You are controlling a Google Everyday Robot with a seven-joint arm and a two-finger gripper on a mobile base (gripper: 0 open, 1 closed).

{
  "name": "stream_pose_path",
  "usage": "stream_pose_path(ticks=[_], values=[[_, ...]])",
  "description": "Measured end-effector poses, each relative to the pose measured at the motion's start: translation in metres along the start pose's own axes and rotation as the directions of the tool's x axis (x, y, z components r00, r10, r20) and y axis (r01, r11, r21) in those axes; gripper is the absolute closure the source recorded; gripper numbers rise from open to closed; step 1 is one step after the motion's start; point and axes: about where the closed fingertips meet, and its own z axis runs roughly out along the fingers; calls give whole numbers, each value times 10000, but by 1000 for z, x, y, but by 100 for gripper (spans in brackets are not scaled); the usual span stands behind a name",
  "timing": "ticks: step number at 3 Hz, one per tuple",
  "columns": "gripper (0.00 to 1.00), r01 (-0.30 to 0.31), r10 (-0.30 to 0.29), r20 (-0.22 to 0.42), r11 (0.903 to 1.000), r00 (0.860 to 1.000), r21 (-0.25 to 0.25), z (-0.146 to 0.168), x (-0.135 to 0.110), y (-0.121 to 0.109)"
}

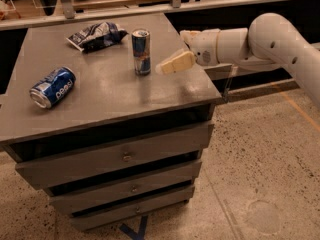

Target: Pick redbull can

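The redbull can (141,51) stands upright on the grey drawer cabinet's top (110,91), toward the back middle. It is slim, blue and silver, with a red mark and a silver top. My gripper (164,67) reaches in from the right on a white arm (260,41). It hovers just above the cabinet top, a short way right of the can at about its lower half, not touching it.
A blue Pepsi can (52,86) lies on its side at the left of the top. A dark blue-and-white snack bag (96,35) lies at the back, left of the redbull can. Below are several drawers (125,156). Speckled floor lies to the right.
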Motion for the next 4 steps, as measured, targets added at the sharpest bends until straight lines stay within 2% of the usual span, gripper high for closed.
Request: stream_pose_path(ticks=[1, 3, 4], values=[[0, 287, -279, 317, 9993, 9991, -254, 19, 4, -8], [0, 303, -234, 655, 9939, 9976, -1056, 52, 6, -3], [17, 279, -156, 828, 9883, 9964, -1500, 71, 3, 2]])
